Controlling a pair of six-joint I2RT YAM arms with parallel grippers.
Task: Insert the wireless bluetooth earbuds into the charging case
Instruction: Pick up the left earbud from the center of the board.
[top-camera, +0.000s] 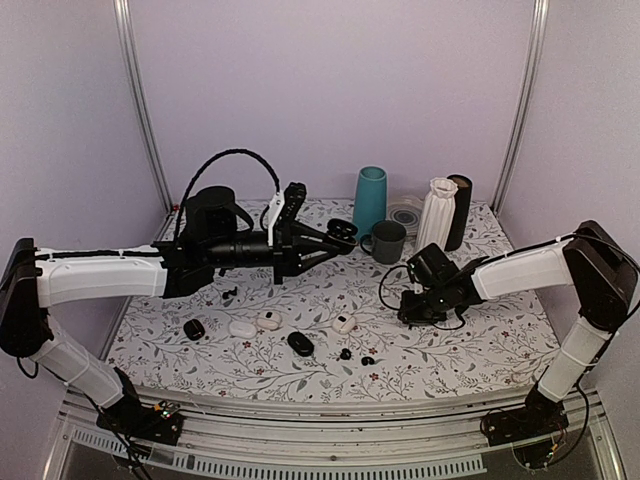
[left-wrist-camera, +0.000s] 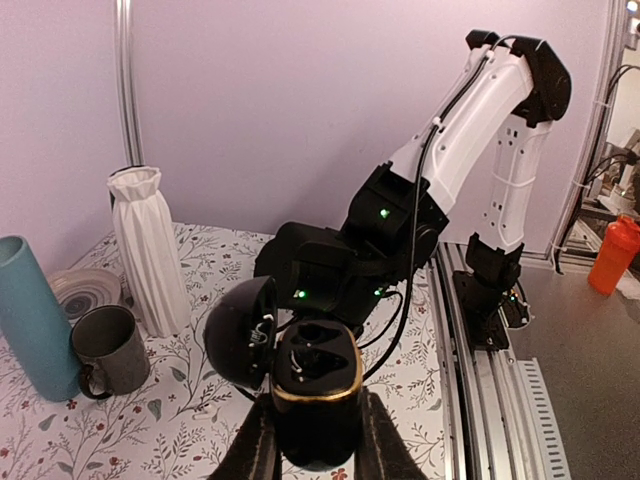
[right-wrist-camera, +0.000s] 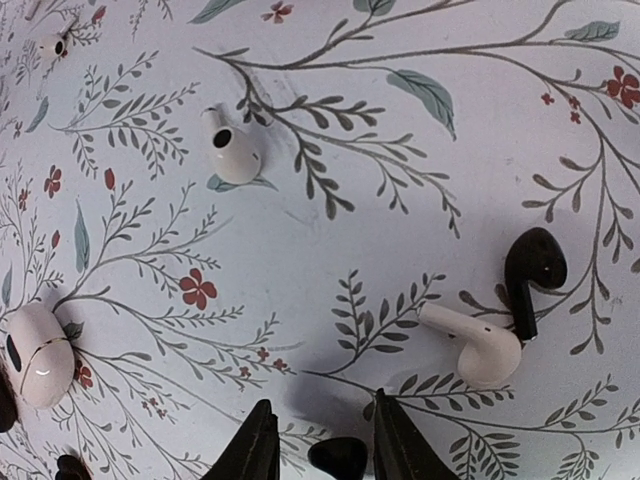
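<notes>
While your left claw is clenched on the black charging case, one finger pressed to each flank, it holds that case in the air over the middle of the tabletop, toward the far edge. The lid is swung open to one side and the gold-rimmed top faces the wrist camera. You cannot tell from here whether anything sits in its dark wells.

Your right claw is down at the tabletop, right of the middle, and it is released. Its fingers stand apart on either side of a black earbud lying on the floral surface, with a sliver of gap showing at each side.

Just past those fingertips a white stemmed earbud lies close against a black stemmed earbud. Farther out there is a lone white bud, and a white case sits at the side of that view.

From above, two small black earbuds lie near the near edge, about midway along it. A black oval case lies just beside them, and a row of pale cases runs toward the left edge, ending in another black case.

Along the far edge stand a teal vase, a grey mug, a white pleated vase and a black cylinder.
</notes>
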